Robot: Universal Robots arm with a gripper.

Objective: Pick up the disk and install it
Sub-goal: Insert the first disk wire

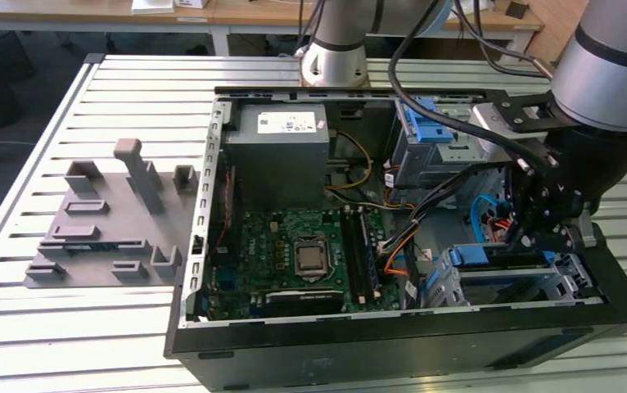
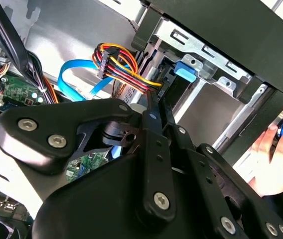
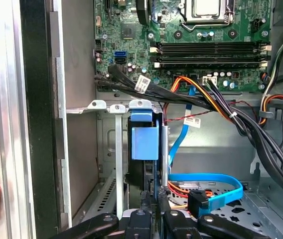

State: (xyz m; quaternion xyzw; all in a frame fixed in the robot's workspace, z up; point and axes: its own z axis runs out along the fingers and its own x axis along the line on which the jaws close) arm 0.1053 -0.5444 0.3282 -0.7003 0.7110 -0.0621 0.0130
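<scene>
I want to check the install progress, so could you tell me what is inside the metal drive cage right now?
The disk stands on edge in the drive cage, its blue carrier end showing, with the gripper at its edge. The cage walls cover its label and how deep it sits.

Disk [image 3: 144,144] blue-railed, upright, seated in drive bay.

Blue plastic disk [image 3: 145,142] carrier, matt.

An open computer case [image 1: 401,344] on a slatted table [image 1: 29,327], green motherboard [image 1: 291,254] inside, beside a grey fixture [image 1: 106,221].
</scene>
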